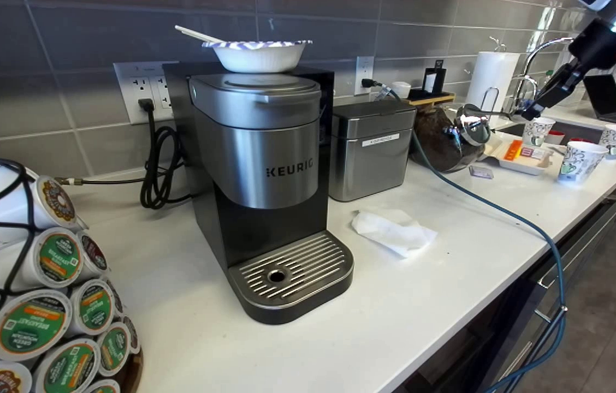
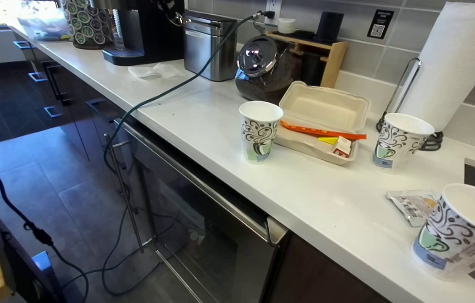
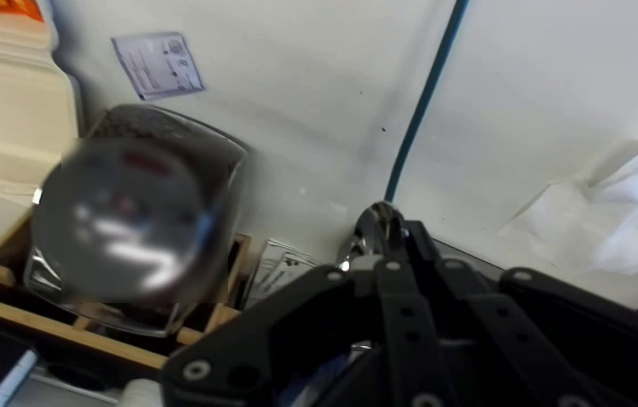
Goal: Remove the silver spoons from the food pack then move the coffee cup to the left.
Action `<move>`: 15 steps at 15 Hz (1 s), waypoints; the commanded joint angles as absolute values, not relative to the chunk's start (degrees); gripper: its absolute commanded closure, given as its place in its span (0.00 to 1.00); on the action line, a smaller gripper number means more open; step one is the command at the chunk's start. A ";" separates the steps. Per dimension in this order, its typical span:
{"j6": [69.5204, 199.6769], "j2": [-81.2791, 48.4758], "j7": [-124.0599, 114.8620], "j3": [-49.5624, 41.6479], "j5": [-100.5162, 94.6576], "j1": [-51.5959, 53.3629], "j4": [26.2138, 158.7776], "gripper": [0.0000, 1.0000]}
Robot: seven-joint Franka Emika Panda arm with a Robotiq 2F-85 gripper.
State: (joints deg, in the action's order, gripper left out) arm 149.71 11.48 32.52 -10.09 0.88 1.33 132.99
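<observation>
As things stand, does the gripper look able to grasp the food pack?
Probably not: the gripper is shut on a spoon, which would likely need putting down first. The food pack itself lies open on the counter, so access from above looks free.

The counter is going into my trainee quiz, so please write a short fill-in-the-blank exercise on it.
The food pack lies ____, not closed.
The long strip lying across it is coloured ____.
The coffee machine carries the brand name ____.
The tool grips a silver ____.

Missing words: open; orange; KEURIG; spoon.
</observation>
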 commanded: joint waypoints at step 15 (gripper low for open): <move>137.72 2.17 74.29 -7.51 20.30 6.73 128.53 0.98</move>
State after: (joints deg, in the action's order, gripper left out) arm 142.23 5.98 66.56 -9.00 18.96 8.37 131.35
